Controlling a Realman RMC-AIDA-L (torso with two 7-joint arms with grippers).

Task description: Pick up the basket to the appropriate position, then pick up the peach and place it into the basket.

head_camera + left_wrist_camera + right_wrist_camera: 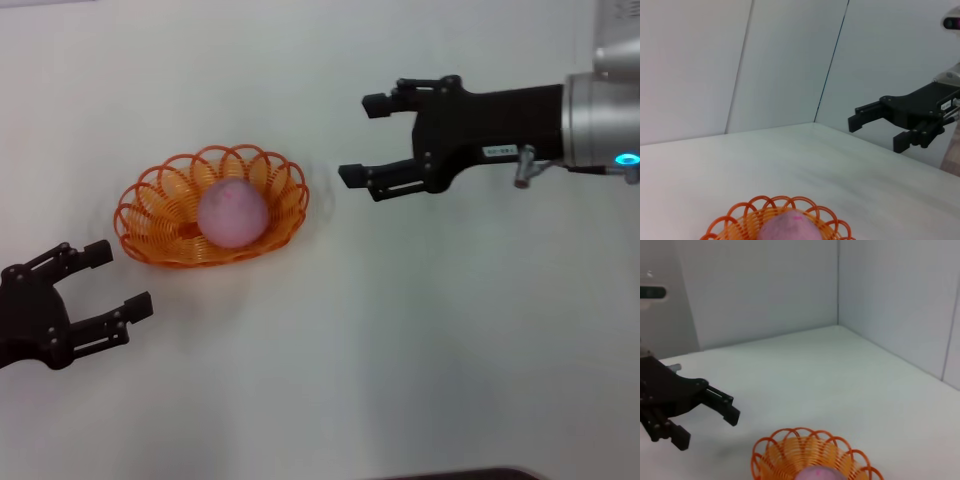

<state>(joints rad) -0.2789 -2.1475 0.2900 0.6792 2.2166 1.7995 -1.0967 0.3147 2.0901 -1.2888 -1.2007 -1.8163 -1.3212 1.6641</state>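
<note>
The orange wire basket (pixel 160 225) rests on the white table, left of the middle, and the pale pink peach (pixel 232 213) lies inside it. Both wrist views catch the basket (pixel 747 215) (pixel 785 452) at their lower edge with the peach (pixel 790 227) (pixel 817 474) showing below the far rim. My left gripper (pixel 112 278) stands open at the near left, just short of the basket, holding nothing. To the right of the basket, raised and farther back, my right gripper (pixel 362 138) is open and empty.
Plain white table (pixel 400 350) all around, with white walls (pixel 790 60) meeting in a corner behind. A dark edge (pixel 470 474) shows at the bottom of the head view.
</note>
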